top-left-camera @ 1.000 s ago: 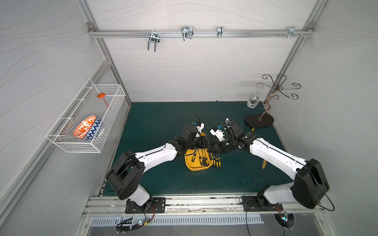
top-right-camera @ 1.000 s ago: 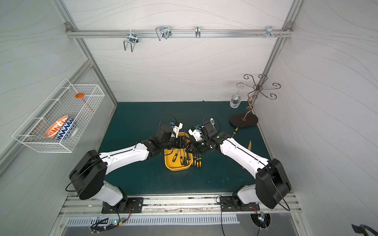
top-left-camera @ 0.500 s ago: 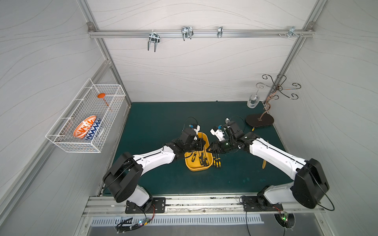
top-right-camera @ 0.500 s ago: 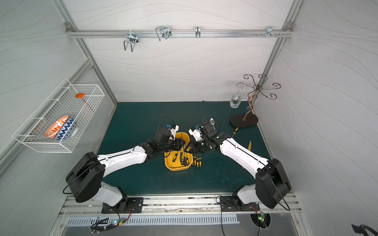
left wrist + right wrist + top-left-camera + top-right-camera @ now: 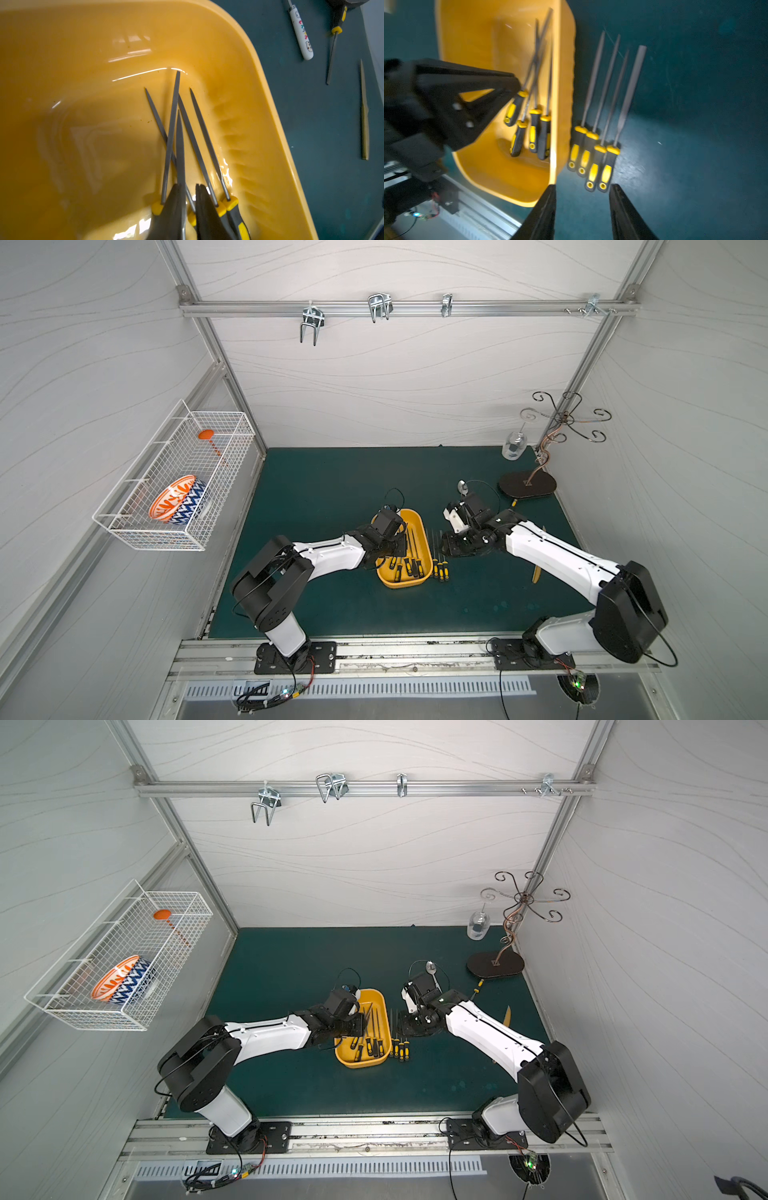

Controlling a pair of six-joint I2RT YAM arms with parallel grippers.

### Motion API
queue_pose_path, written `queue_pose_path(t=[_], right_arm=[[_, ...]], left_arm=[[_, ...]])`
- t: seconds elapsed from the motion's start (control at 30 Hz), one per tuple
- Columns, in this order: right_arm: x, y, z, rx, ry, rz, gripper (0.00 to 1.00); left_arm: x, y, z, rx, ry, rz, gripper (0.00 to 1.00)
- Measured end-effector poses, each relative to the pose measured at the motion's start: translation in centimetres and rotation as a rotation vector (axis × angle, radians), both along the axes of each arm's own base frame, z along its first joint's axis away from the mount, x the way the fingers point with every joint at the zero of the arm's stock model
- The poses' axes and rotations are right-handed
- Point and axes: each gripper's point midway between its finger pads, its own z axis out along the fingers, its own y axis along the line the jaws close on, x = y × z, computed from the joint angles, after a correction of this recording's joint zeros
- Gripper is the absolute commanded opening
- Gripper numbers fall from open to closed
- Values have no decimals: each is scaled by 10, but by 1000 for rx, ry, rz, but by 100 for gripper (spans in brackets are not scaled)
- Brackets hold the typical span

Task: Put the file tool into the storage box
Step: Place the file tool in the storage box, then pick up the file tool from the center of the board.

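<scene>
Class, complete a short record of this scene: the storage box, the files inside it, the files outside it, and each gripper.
storage box: yellow, on the green mat between the arms
files in box: at least four, shafts crossing
files on mat: four in a row beside the box
left gripper: over the box, tips at the file handles; hold unclear
right gripper: open, empty, above the mat near the row

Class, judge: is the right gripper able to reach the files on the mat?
Likely yes: the right gripper is open just short of the files, bare mat between, the box beside them.
</scene>
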Motion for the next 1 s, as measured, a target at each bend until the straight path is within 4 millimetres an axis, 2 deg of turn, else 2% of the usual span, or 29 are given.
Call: queue_pose_path(t=[0.17,0.3,0.7,1.0], right_arm=[[-13,-16,-39,-108,101,-7,46],[-21,-21,-57,-149,159,-3,44],[-26,-14,-62,-121,197,14,42],[-28,-11,-75,-126,236,21,40]], left_arm=[[3,-2,4,-7,-10,-2,26],[2,-2,4,-6,-8,-1,26],[2,-2,4,-6,-9,-2,27],[2,-2,4,-6,-8,-2,28]])
